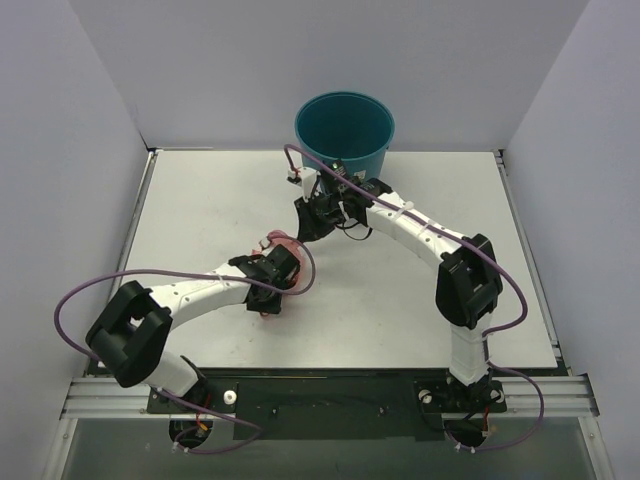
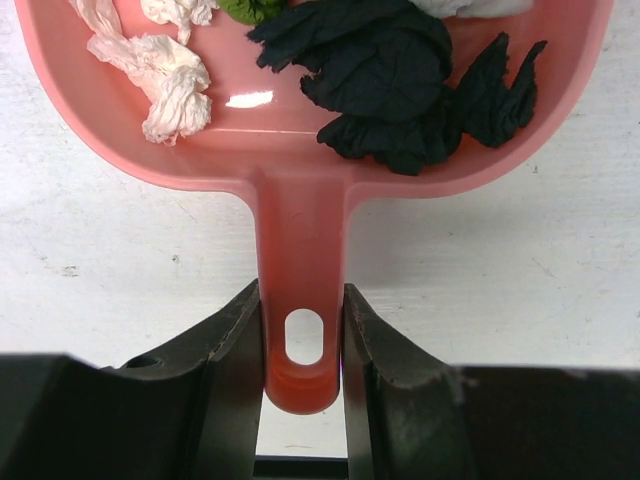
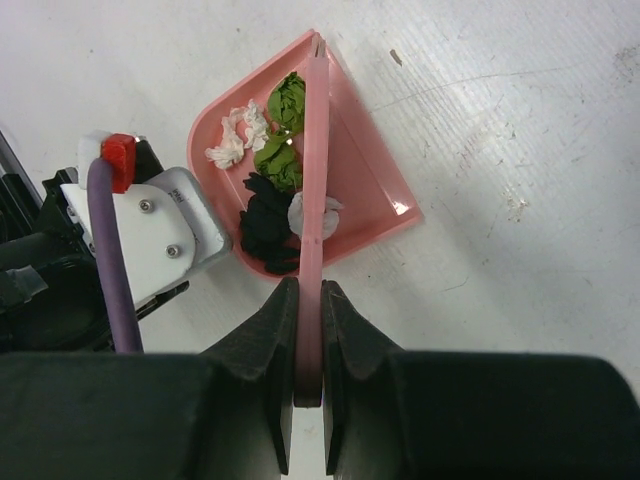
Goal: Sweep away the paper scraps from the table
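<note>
From above, the teal bucket [image 1: 343,130] stands just beyond the right gripper [image 1: 308,225] on the table [image 1: 200,200]. At the left wrist, the left gripper [image 2: 303,300] clamps the dustpan [image 2: 300,220] handle, with the paper scraps [image 2: 390,80] heaped just ahead, so carry it level. At the right wrist, the fingers pinch the brush [image 3: 316,150] over the pan; lift it clear first.

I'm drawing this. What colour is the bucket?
The bucket is teal, clearest in the top view.
</note>
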You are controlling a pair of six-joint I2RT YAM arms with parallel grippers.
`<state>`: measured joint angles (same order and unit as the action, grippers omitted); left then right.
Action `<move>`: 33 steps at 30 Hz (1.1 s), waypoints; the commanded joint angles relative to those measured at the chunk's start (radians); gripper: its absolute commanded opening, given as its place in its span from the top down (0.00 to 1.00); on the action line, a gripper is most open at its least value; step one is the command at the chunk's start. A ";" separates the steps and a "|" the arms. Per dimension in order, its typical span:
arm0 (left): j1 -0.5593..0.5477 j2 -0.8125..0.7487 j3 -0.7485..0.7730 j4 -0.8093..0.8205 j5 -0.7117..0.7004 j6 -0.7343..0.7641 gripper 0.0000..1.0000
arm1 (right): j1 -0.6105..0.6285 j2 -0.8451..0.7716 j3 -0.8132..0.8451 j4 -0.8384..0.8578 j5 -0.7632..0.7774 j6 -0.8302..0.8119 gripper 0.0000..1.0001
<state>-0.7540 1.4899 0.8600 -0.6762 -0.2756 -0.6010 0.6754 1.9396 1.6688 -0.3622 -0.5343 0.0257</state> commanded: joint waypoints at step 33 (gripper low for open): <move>-0.033 -0.180 0.186 -0.172 -0.178 0.141 1.00 | -0.066 -0.439 0.088 -0.084 0.388 0.332 1.00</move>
<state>-0.8028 1.3540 0.9726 -0.7692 -0.4351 -0.5034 0.6243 1.6211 1.7611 -0.4248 -0.2562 0.3077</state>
